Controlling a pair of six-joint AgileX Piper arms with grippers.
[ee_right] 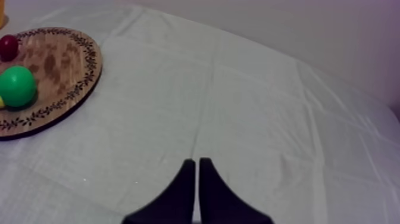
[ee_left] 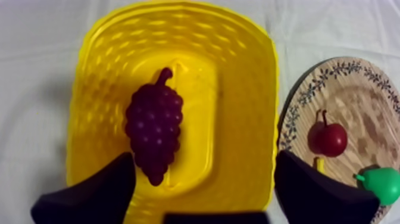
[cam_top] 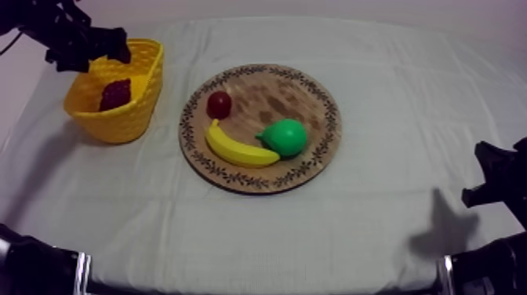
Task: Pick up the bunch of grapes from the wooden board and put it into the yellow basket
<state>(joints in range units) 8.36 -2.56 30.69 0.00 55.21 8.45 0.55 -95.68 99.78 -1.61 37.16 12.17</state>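
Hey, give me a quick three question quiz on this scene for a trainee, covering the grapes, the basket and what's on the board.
1. True or false: the bunch of grapes lies inside the yellow basket.
2. The left gripper above the basket is: A open, B shut on the grapes, C shut on nothing.
3. Which three fruits lie on the wooden board?
Key: 1 true. 2 A. 3 banana, pear, small red fruit.
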